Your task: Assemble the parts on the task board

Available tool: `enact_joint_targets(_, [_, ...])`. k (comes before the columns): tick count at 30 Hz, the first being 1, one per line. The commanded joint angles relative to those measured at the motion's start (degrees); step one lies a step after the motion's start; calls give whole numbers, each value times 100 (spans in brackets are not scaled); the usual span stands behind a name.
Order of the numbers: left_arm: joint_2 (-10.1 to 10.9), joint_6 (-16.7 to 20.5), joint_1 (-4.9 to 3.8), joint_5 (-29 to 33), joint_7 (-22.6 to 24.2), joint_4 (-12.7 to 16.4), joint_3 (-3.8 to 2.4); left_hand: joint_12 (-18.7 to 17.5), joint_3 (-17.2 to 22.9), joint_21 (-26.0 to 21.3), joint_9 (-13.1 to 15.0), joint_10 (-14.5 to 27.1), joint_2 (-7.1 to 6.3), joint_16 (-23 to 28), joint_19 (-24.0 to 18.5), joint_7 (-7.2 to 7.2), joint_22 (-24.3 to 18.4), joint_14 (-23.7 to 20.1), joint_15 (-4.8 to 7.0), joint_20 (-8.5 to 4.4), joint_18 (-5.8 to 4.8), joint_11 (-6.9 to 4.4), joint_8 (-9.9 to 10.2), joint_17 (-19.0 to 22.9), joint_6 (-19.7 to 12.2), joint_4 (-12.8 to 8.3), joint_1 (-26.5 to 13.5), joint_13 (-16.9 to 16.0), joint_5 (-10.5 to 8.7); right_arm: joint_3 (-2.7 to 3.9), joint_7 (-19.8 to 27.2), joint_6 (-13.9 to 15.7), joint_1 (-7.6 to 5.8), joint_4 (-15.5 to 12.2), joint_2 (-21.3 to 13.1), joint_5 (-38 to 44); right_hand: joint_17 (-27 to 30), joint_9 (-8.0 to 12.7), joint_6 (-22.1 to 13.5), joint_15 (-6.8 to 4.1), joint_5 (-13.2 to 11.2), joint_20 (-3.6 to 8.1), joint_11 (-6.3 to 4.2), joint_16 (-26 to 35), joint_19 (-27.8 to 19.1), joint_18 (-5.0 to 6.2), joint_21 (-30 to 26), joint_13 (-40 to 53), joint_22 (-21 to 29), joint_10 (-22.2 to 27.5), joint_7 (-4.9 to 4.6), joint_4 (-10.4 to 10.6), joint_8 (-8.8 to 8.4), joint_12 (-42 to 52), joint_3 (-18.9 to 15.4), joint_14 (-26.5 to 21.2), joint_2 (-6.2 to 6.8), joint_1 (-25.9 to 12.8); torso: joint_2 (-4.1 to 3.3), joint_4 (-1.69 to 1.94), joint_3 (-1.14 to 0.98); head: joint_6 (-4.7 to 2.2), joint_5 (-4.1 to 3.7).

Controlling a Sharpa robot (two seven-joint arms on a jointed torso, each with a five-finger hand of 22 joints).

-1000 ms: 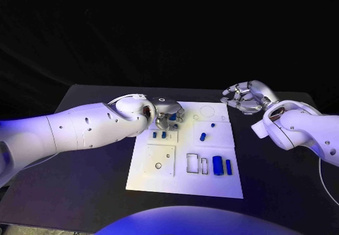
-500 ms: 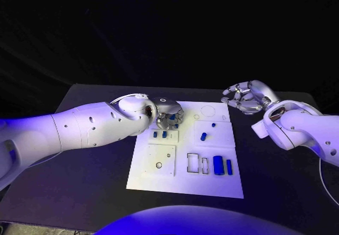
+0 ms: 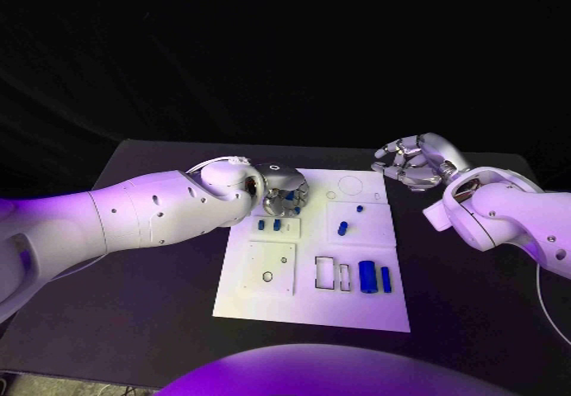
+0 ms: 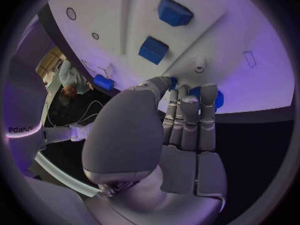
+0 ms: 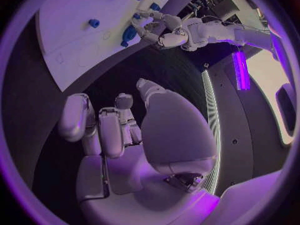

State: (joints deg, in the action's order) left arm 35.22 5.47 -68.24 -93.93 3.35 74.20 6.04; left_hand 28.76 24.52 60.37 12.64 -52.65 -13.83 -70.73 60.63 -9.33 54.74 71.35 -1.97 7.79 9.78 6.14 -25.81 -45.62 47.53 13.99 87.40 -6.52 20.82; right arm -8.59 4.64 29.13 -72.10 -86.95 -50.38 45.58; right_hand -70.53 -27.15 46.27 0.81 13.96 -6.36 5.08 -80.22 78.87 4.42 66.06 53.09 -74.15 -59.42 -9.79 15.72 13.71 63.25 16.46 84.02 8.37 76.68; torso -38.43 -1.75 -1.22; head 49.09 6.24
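Head view: left robot hand (image 3: 280, 196) hangs low over the far left part of the task board (image 3: 312, 309), much where it was a second ago; no blue part has shifted since. Judgement: placement at that corner is still in hand, nothing newly seated. Two small blue parts (image 3: 269, 224) lie just nearer than the hand, two more (image 3: 342, 228) mid-board, and two long blue bars (image 3: 374, 277) sit near the right edge by the empty rectangular slots. Right robot hand (image 3: 411, 163) hovers off the board's far right corner over the tabletop (image 3: 155, 330), fingers curled in, holding nothing.

Left wrist view adds what the head camera hides: fingers (image 4: 190, 117) pressed together, tips against a blue part (image 4: 216, 98); whether it is gripped, cannot tell.
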Motion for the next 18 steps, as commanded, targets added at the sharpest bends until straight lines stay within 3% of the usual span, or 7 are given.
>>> enact_joint_targets(1, [-23, -133, 19, -4, 31, -11, 5, -27, 53, 56, -12, -100, 3, -57, 52, 12, 37, 70, 8, -17, -97, -11, 34, -17, 68, -4, 52, 12, -26, 0, 37, -37, 3, -6, 7, 66, 5, 5, -42, -36, 18, 2, -8, 30, -27, 94, -18, -5, 5, 26, -15, 13, 18, -26, 20, 75, 18, 50, 1, 0, 1, 11, 1])
enact_joint_targets(12, [-31, -77, 32, 26, 158, -17, 6, -122, 168, 442, 2, -613, 128, -421, 331, 106, 451, 443, 121, -114, -174, -147, 48, -539, 499, -172, 92, 48, -39, 0, 28, -56, 3, -7, 9, 66, 5, 4, -39, -37, 18, 4, -9, 34, -25, 94, -27, 0, 10, 7, -14, 19, 24, -20, 20, 77, 14, 44, 3, 0, 1, 29, -4])
enact_joint_targets(14, [-31, -55, 33, 28, 175, -15, 6, -200, 218, 595, 24, -798, 180, -615, 456, 135, 615, 653, 159, -155, -207, -187, 67, -887, 641, -273, 120, 54, -56, 0, 26, -62, 3, -7, 10, 66, 5, 4, -39, -37, 18, 4, -9, 34, -25, 94, -27, 0, 10, 7, -14, 19, 24, -20, 20, 77, 14, 44, 2, 0, 1, 32, -6])
enact_joint_targets(18, [-27, -56, 34, 34, 172, -14, 6, -311, 276, 663, 26, -881, 206, -682, 494, 134, 685, 733, 171, -179, -219, -194, 132, -975, 687, -383, 149, 67, -112, 0, 23, -69, 3, -6, 10, 66, 5, 4, -39, -37, 18, 4, -9, 34, -25, 94, -27, 0, 10, 7, -14, 19, 24, -20, 20, 77, 14, 44, 1, 2, 2, 31, -6])
